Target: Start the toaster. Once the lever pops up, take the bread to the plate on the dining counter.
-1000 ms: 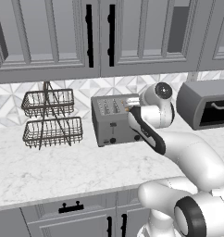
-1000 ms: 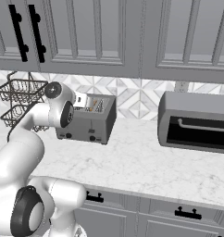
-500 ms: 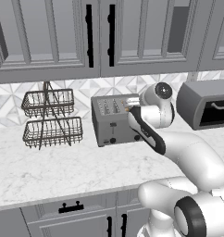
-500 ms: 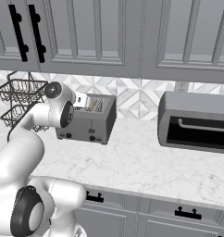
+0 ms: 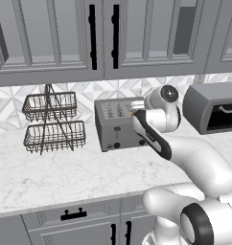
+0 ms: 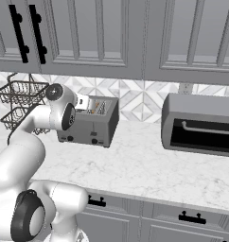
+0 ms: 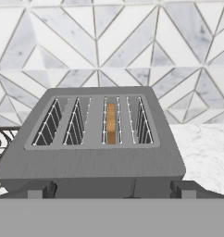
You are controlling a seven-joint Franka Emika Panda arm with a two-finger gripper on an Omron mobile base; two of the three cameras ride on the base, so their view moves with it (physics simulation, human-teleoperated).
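The grey four-slot toaster (image 5: pixel 115 127) (image 6: pixel 90 126) (image 7: pixel 109 162) stands on the marble worktop against the tiled wall. A thin strip of golden-tan bread (image 7: pixel 111 122) sits down inside the third slot from the left in the hand view. My gripper (image 7: pixel 113 190) (image 5: pixel 137 109) (image 6: pixel 87 104) hovers just in front of and above the toaster's top edge. Its fingertips (image 7: pixel 42 190) stand wide apart, open, with nothing between them. A slider lever (image 5: pixel 116 128) and a black knob (image 5: pixel 117 144) show on the toaster's front. The plate and the dining counter are out of view.
A two-tier wire basket (image 5: pixel 53 124) (image 6: pixel 19 101) stands left of the toaster. A larger grey toaster oven (image 5: pixel 216 107) (image 6: pixel 201 125) sits to the right. Grey wall cabinets (image 5: pixel 89 38) hang overhead. Bare marble worktop (image 5: pixel 65 172) spreads in front.
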